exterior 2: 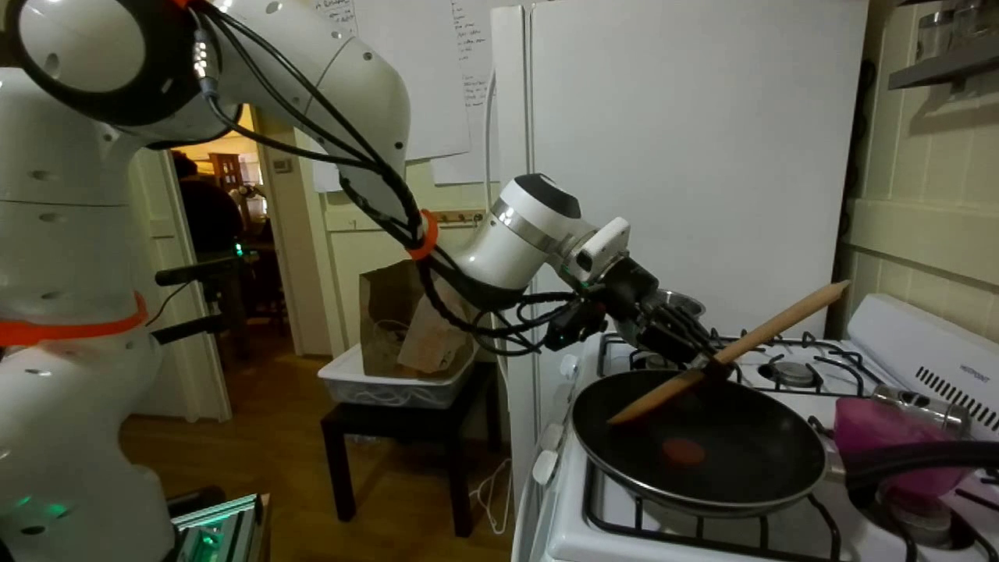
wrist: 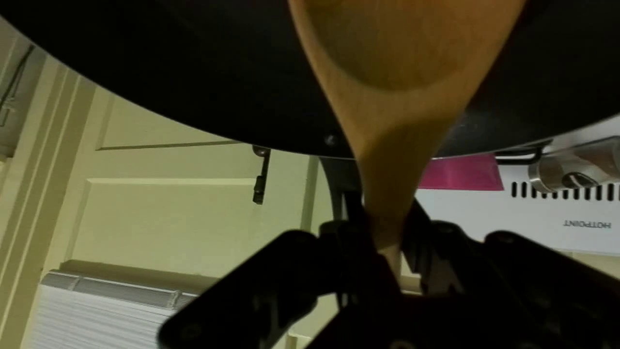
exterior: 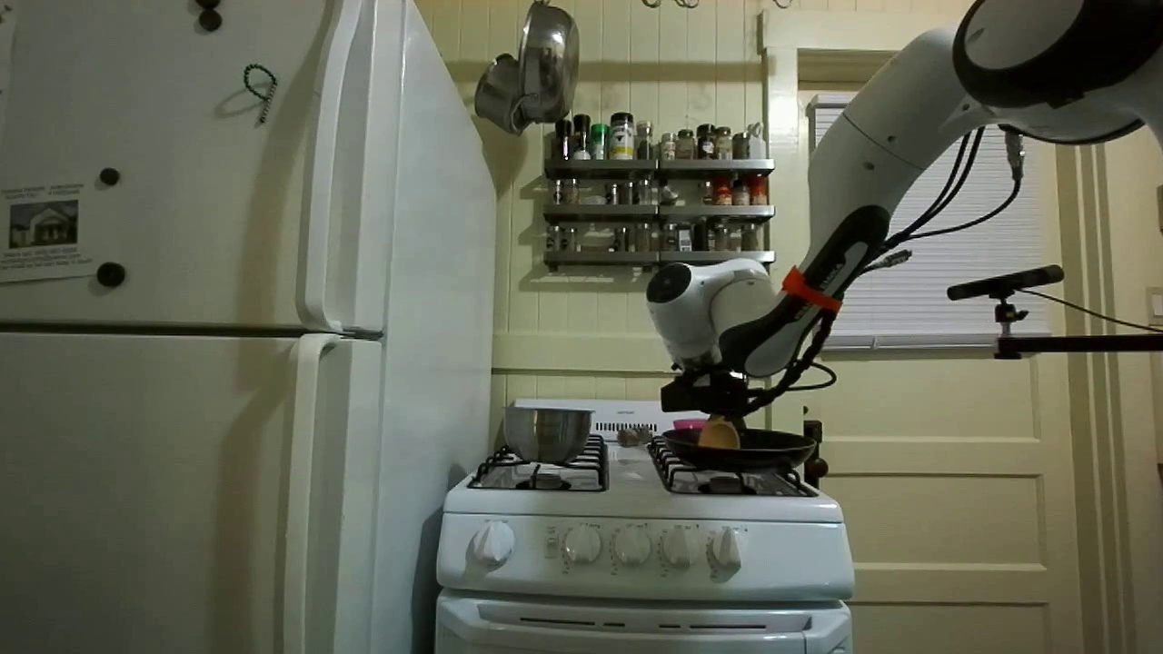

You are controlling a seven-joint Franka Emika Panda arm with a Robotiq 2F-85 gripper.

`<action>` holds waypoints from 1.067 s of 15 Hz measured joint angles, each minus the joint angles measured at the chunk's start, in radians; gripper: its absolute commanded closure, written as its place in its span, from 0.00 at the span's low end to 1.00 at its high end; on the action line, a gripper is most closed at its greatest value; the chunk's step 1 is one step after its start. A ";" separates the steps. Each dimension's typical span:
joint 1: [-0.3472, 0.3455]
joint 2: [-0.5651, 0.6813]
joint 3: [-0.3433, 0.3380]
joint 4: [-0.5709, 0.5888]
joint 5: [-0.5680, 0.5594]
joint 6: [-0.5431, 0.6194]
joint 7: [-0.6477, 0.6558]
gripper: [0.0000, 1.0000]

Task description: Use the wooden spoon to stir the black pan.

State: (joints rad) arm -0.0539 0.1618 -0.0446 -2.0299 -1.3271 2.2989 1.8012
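The wooden spoon (exterior 2: 784, 320) slants over the black pan (exterior 2: 753, 460), its handle end raised toward the back of the stove. Its bowl (wrist: 402, 48) hangs low inside the pan's rim; whether the tip touches the pan bottom I cannot tell. Around the spoon's neck my gripper (exterior 2: 712, 367) is shut, just above the pan's far edge in that exterior view. Fingers on both sides of the wood show in the wrist view, where the gripper (wrist: 387, 213) looks dark. In an exterior view the spoon (exterior: 719, 434) hides part of the pan (exterior: 777, 449).
A steel pot (exterior: 548, 436) stands on the burners beside the pan. Behind the pan are a pink container (exterior 2: 874, 429) and a clear jar (wrist: 576, 167). The pan's handle (exterior 2: 921, 460) sticks out rearward. A white refrigerator (exterior: 445, 272) borders the stove (exterior: 636, 554).
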 measured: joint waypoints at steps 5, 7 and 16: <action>-0.005 -0.095 -0.012 -0.114 0.007 -0.143 0.008 0.95; -0.015 -0.120 -0.023 -0.139 0.006 -0.185 0.008 0.95; -0.074 -0.075 -0.081 -0.079 -0.028 -0.214 0.010 0.95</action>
State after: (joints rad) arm -0.1275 0.0870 -0.1258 -2.1088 -1.3555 2.0853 1.8108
